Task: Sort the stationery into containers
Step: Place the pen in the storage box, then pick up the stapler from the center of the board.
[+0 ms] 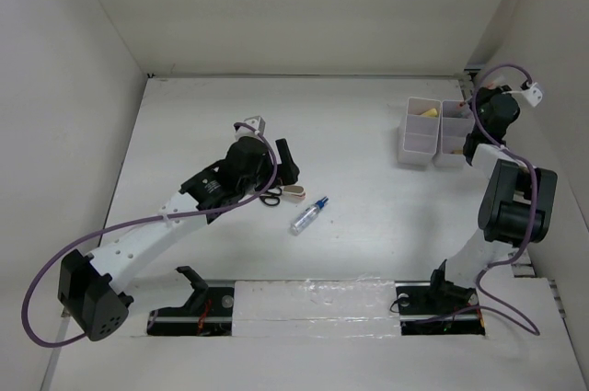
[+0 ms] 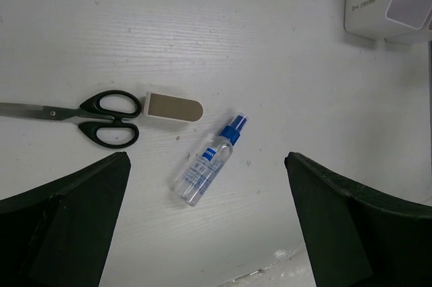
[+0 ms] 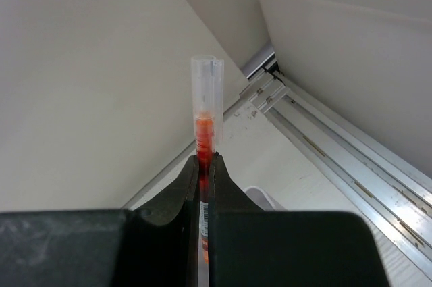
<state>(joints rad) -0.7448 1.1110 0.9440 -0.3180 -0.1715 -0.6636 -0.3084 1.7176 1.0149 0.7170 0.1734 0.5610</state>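
Two white translucent bins (image 1: 419, 131) at 2 o'clock, right claw (image 3: 204, 165) there clamping one red pen (image 3: 204, 128); black-handled scissors (image 2: 81, 117), beige block (image 2: 174, 107), blue-capped clear bottle (image 2: 209, 160), one each, mid-table off every edge, left claw (image 2: 202, 226) spread

The left arm (image 1: 152, 235) and right arm (image 1: 515, 200) pair white link shells with bulky black joint housings. A thin purple cable (image 1: 37, 285) runs along each. A small white bracket (image 1: 250, 123) tops each wrist. The left fingers (image 2: 67, 226) are broad, dark wedges; the right fingers (image 3: 182, 192) are black, tapering to slim tips.
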